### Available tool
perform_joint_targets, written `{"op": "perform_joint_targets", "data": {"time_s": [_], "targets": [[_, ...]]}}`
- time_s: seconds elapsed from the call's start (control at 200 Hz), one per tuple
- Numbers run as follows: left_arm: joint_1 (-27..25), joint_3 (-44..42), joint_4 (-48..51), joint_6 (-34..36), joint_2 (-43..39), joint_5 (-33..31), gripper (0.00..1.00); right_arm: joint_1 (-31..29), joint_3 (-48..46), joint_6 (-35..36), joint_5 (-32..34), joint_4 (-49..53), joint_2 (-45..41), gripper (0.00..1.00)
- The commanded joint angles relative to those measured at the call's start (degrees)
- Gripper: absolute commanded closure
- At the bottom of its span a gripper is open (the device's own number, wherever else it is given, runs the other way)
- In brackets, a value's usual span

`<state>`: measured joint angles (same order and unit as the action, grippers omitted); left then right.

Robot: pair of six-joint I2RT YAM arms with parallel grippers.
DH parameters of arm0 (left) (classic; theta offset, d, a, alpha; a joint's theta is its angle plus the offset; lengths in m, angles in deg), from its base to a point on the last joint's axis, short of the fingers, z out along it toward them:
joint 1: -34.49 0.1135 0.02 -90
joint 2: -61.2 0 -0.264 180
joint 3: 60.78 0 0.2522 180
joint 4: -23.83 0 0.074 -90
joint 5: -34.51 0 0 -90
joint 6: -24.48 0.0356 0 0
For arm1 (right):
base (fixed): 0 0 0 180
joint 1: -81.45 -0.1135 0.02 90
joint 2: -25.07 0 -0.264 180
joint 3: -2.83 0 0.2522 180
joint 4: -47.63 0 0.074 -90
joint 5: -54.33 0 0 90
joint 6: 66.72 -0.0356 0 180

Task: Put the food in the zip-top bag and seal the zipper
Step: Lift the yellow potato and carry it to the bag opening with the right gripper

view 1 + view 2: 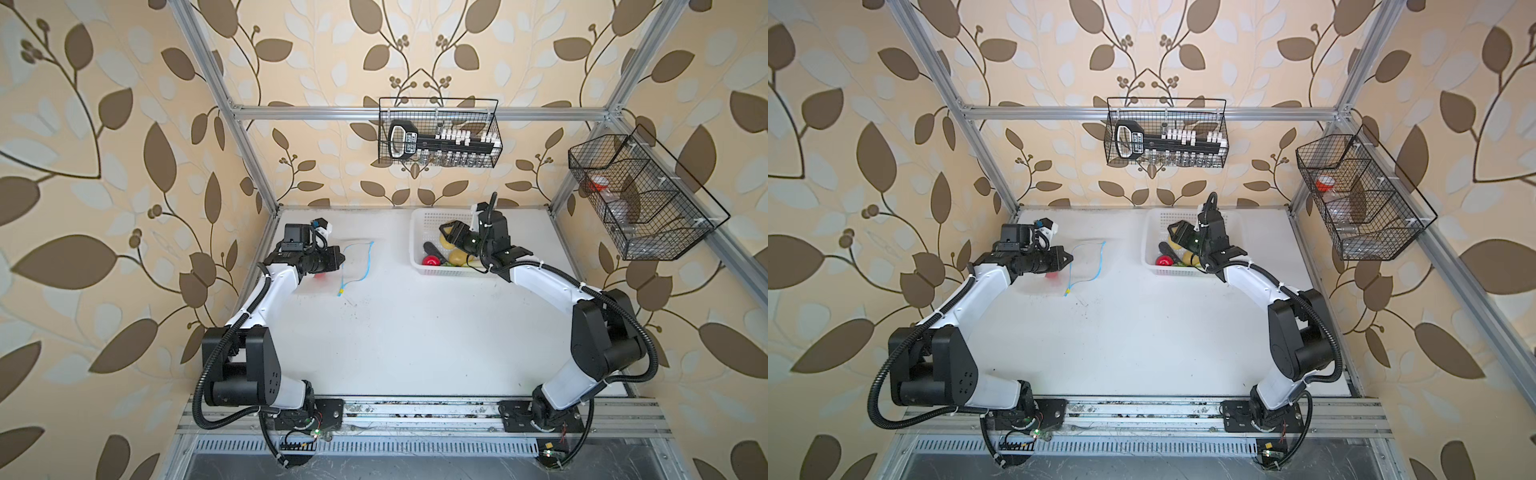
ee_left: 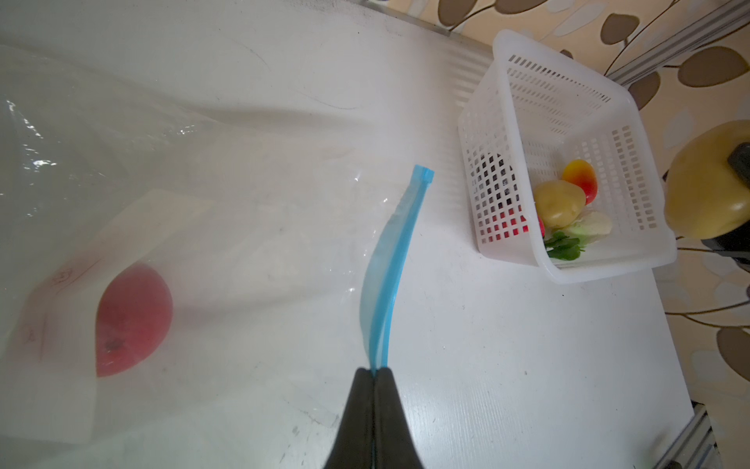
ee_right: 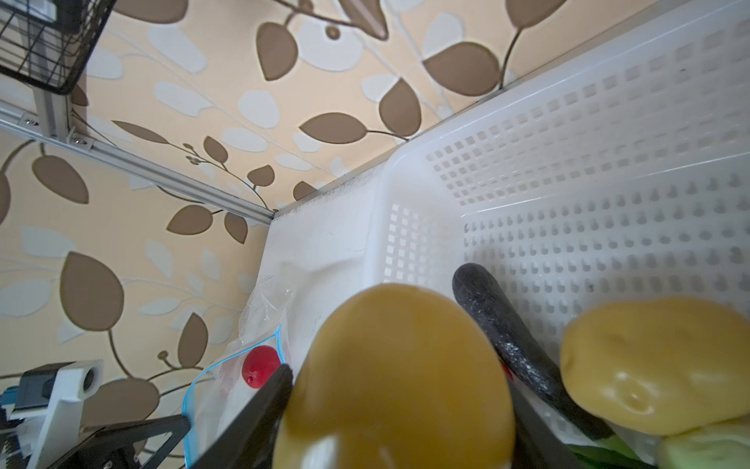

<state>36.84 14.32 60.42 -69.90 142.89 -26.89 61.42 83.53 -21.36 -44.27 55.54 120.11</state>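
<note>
my left gripper (image 2: 373, 375), jaws closed, pinches the zipper (image 2: 390, 260); my right gripper (image 3: 397, 383), jaws partway apart, grips a potato (image 3: 395, 357) over the basket (image 3: 568, 170).

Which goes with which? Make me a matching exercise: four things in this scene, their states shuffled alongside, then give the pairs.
Things:
1. eggplant
2. zip-top bag
3. left gripper
4. right gripper

States:
a. grips a yellow-brown potato
b. has a red tomato inside
c. lies in the white basket
d. shut on the blue zipper

Pairs: 1-c, 2-b, 3-d, 4-a.
</note>
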Motion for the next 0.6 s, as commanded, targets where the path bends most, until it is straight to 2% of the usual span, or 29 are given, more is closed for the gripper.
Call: {"op": "perform_joint_targets", "data": {"time_s": [0.0, 0.18, 0.325, 0.595], "targets": [[0.5, 0.4, 0.1, 2.0, -2.7, 2.3, 1.0, -1.6, 0.2, 1.2, -1.5, -2.0, -2.3, 0.59], [0.6, 0.9, 0.6, 2.4, -3.2, 1.7, 1.0, -3.6, 0.2, 2.6, -1.6, -1.9, -4.1, 0.6], [0.6, 0.2, -0.1, 2.8, -3.8, 5.9, 1.0, -5.4, -0.3, 3.9, -0.6, -1.9, -5.4, 0.6], [0.6, 0.9, 0.5, 2.0, -3.8, 3.6, 1.0, -9.6, -2.3, 6.7, 2.9, -3.9, -9.1, 0.62]]}}
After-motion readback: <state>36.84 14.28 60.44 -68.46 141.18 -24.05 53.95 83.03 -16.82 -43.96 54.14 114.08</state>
